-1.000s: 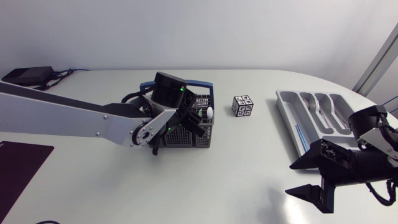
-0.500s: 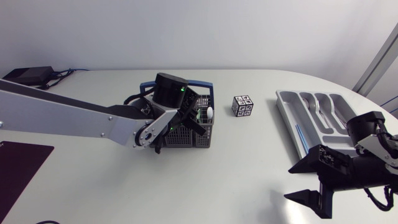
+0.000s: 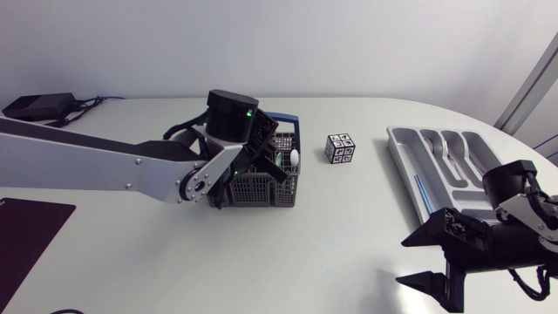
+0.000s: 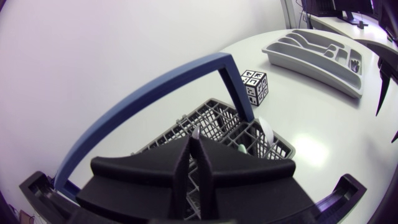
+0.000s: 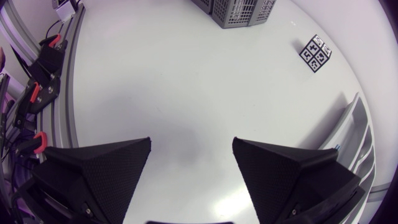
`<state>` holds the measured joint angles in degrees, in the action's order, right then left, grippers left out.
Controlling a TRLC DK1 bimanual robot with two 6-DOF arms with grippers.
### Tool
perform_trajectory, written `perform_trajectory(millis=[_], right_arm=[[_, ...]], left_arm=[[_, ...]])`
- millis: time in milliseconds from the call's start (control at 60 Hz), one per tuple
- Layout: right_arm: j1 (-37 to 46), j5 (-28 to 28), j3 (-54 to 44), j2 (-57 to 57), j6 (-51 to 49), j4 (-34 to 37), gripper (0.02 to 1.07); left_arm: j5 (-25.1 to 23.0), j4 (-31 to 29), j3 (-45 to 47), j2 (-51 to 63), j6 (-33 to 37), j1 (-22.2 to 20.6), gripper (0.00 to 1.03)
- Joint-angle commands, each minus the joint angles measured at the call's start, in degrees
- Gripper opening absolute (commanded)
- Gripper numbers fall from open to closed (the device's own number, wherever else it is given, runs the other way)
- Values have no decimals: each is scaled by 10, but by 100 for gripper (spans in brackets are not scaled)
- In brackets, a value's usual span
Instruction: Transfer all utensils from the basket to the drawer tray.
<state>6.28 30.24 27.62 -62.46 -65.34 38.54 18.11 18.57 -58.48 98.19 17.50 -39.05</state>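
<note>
The left claw [image 4: 194, 149] is clamped on a slim utensil handle [image 4: 195, 132] in the basket [image 3: 261, 190], the right claw [image 3: 404, 260] spread apart near the drawer tray [image 3: 401, 144]; next, likely a straight lift clear.

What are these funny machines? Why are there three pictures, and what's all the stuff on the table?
These are two robot arms, a left arm and a right arm, at a table. One picture looks down from above. The other two come from little cameras on each arm's wrist. On the table sit a basket, a grey tray with some cutlery in it, and a patterned cube. The left end effector, the arm's pinching hand, is just above the basket, shut on what looks like a thin utensil. The right end effector is open and holds nothing, near the tray.
</note>
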Motion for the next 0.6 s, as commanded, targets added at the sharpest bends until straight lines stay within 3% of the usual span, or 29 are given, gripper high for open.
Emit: perform_trajectory(millis=[0, 200, 350, 583], right_arm=[[-8, 0, -15, 8, 17, 0, 97], [-21, -1, -17, 17, 27, 1, 97], [-36, -1, -18, 37, 39, 4, 97], [-62, -4, -25, 53, 60, 4, 97]], left_arm=[[2, 12, 17, -27, 24, 5, 6], [11, 20, 43, -64, 59, -2, 6], [32, 58, 79, -93, 98, -20, 6], [38, 109, 114, -111, 102, -33, 6]])
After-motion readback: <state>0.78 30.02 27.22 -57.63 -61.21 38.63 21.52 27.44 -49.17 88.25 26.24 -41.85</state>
